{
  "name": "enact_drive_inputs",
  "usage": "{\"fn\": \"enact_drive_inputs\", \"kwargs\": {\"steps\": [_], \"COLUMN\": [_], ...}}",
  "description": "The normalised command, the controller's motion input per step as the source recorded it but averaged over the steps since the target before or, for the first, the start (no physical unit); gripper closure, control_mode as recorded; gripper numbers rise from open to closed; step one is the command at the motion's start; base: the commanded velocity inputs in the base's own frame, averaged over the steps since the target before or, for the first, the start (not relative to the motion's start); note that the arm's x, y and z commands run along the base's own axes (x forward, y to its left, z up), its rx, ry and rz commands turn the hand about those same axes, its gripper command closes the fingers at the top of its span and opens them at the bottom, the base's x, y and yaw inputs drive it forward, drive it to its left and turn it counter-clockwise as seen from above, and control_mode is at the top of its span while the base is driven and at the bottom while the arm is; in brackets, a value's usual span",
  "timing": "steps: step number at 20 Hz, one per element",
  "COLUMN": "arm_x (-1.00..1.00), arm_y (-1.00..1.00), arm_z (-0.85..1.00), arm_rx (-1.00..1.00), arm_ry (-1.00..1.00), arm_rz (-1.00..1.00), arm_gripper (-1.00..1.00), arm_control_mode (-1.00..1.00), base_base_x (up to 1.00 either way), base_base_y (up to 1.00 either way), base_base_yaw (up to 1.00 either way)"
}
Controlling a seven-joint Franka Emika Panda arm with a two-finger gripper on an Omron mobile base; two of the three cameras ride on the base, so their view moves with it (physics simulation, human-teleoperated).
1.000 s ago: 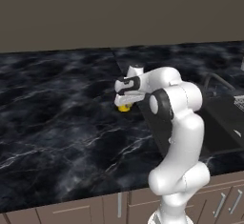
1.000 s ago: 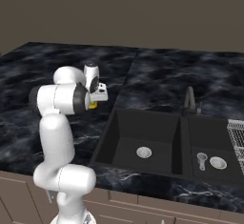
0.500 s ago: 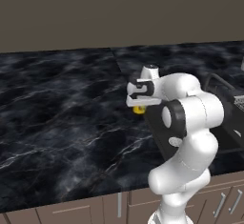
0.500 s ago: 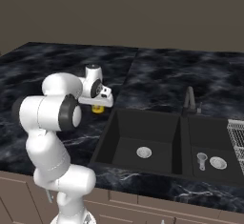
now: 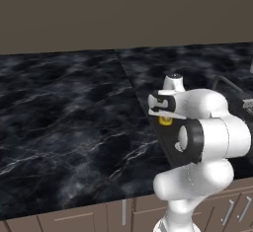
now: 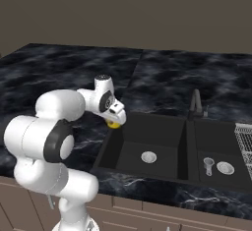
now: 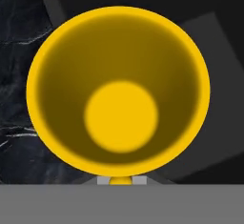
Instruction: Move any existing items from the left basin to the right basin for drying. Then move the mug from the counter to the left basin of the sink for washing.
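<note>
While grasped by the gripper [image 6: 116, 122], one mug [image 7: 118, 92], bright yellow with round open mouth, hangs above the left basin [image 6: 147, 144] rim. Two basins; the right basin [image 6: 216, 154] lies at 3 o'clock.

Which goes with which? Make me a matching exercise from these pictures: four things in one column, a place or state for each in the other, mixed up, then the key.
Things:
1. mug
2. left basin
3. right basin
4. tap

Places or states:
A. holds a small silver item beside its drain
B. carried under the gripper, over the sink's left edge
C. stands behind the wall between the basins
D. bare apart from its round silver drain

Pairs: 1-B, 2-D, 3-A, 4-C
</note>
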Motion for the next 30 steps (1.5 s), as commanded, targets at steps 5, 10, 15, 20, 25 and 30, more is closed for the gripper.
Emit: {"fn": "enact_drive_inputs", "kwargs": {"steps": [5, 10, 15, 20, 25, 30], "arm_x": [-0.38, -0.09, 0.23, 0.15, 0.04, 0.02], "arm_y": [-0.8, -0.73, -0.51, -0.37, -0.37, -0.19], "arm_z": [0.0, -0.02, -0.24, -0.6, -0.64, -0.5], "arm_rx": [0.0, 0.0, 0.01, 0.0, 0.0, 0.0], "arm_ry": [0.06, 0.11, 0.09, 0.06, 0.03, 0.0], "arm_rz": [-0.39, -0.3, -0.06, 0.0, 0.0, 0.0], "arm_gripper": [1.0, 1.0, 1.0, 1.0, 1.0, 1.0], "arm_control_mode": [-1.0, -1.0, -1.0, -1.0, -1.0, -1.0], "base_base_x": [0.0, 0.0, 0.0, 0.0, 0.0, 0.0], "base_base_y": [0.0, 0.0, 0.0, 0.0, 0.0, 0.0], "base_base_yaw": [0.0, 0.0, 0.0, 0.0, 0.0, 0.0]}}
